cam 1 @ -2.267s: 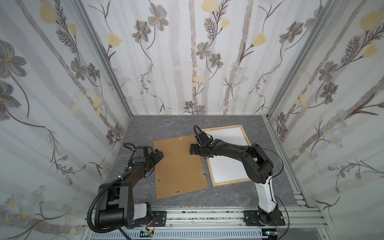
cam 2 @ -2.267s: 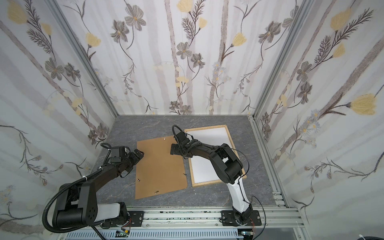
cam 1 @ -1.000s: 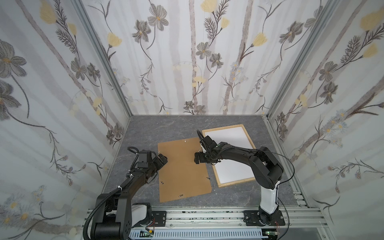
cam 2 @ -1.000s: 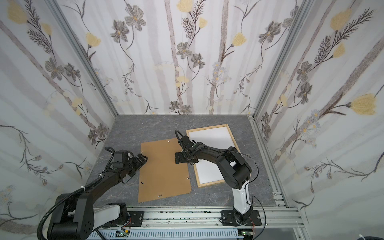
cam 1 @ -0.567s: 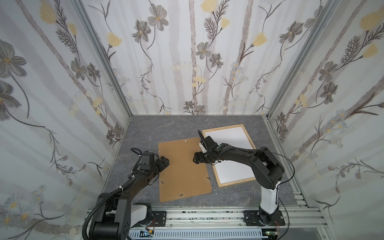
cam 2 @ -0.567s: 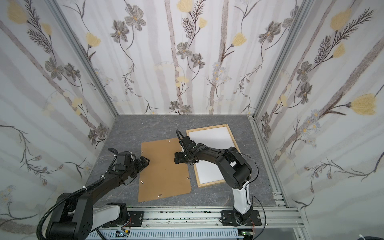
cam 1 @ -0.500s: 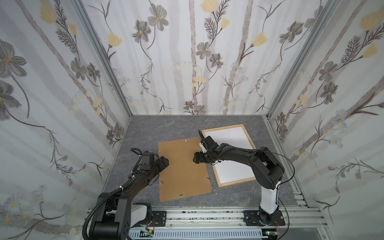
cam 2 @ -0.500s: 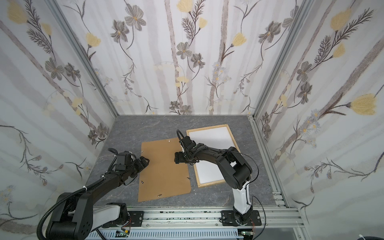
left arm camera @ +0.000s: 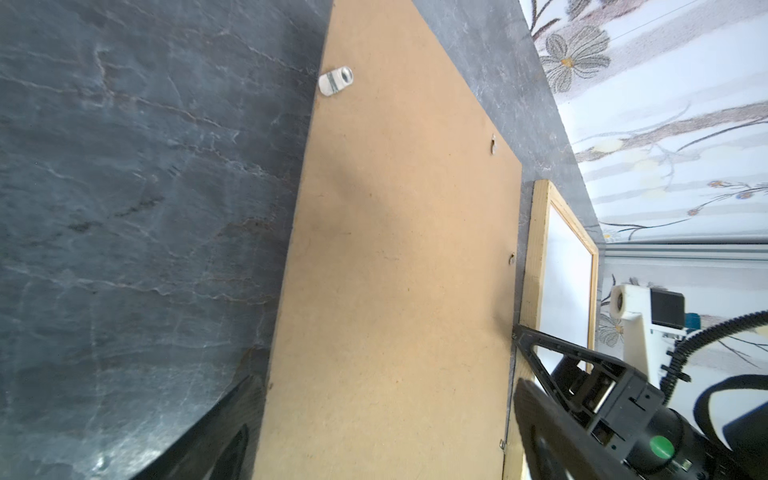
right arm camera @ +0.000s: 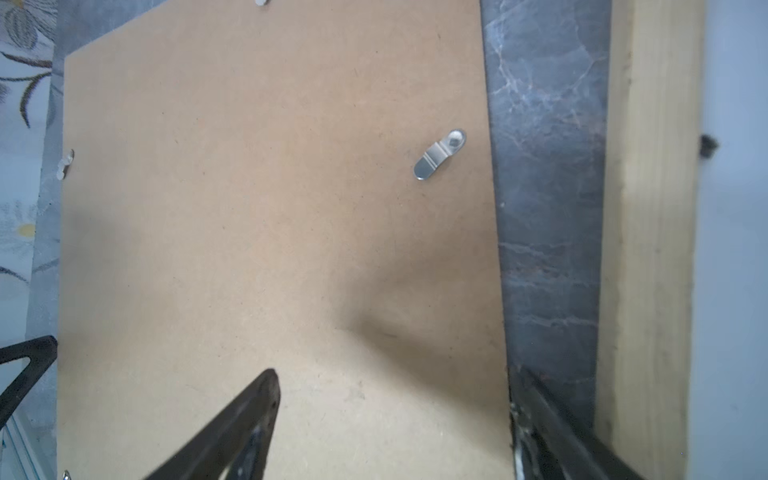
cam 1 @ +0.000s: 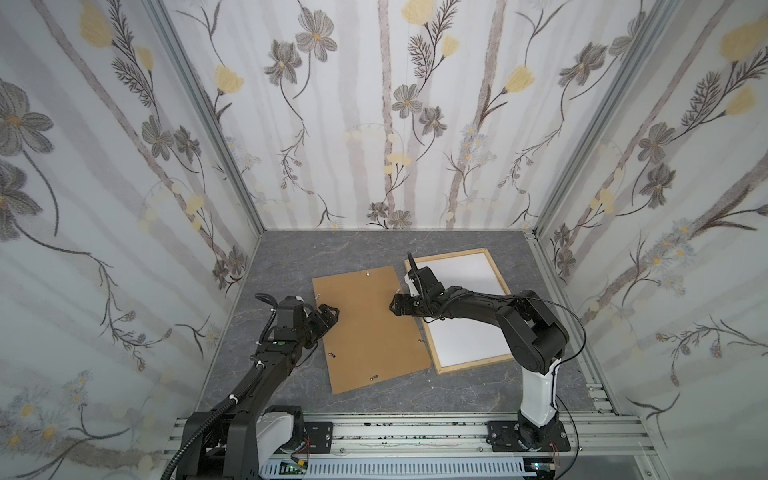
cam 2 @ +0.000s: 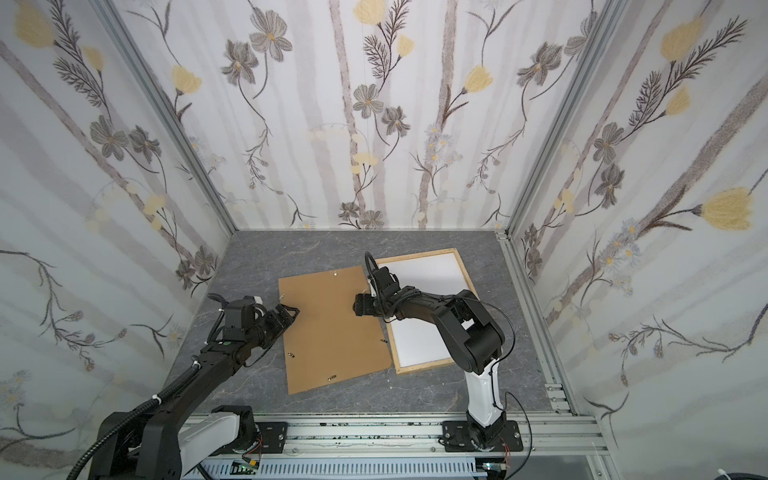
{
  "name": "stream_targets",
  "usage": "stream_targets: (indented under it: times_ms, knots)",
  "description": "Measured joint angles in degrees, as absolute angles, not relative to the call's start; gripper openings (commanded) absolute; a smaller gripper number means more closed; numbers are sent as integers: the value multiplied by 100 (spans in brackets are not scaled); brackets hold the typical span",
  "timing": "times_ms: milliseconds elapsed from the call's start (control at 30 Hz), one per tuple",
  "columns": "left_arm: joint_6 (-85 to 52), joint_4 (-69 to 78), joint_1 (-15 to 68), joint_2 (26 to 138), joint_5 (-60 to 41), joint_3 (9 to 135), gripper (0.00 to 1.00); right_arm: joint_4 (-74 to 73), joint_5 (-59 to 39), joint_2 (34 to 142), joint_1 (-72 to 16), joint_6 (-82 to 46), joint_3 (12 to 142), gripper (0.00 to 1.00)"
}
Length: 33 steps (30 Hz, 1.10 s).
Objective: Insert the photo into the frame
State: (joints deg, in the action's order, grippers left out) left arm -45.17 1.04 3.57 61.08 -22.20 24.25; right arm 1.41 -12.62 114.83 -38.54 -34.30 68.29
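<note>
The left gripper [cam 1: 331, 314] sat low at the left edge of the brown board [cam 1: 370, 328]. Its fingers [left arm camera: 216, 432] were spread wide with nothing between them, and the one clear in the wrist view lay over bare table [cam 1: 291, 257], just beside that edge. The board lay flat on the table, outside the frame, and ran from the left fingertips across to the right ones. Small metal clips dotted its face; one clip [right arm camera: 438, 154] lay ahead of the right fingers, close to the board's right edge. The right gripper [cam 1: 395, 306] hung over the board's right part, fingers [right arm camera: 245, 419] apart and empty. One finger was above the board, the other above the narrow strip of table between board and frame. Just past that outer finger the frame [cam 1: 473, 360] lay flat, with the right arm crossing over its near strip. Inside it lay the photo [cam 1: 457, 274], white side up, filling the opening from strip to strip; its picture side could not be seen. Board and frame nearly met at the corner nearest the arms' bases, though whether they touched there could not be told.
</note>
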Motion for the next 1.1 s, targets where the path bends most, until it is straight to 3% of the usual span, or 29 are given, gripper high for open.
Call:
stream_targets:
  times_ms: [567,1033,1100]
  knots:
    - [-4812,19,174,5472,-2814,2550,92,-377,-2086,11865,-3454,-3098,7240,80]
    - [-5317,1223,64,5529,-3369,2375,80,113,-2285,12138,-3229,-2799,7863,79]
    - [-5492,1559,64,5557,-3721,2368,80,200,-2655,12164,-3208,-2851,7918,79]
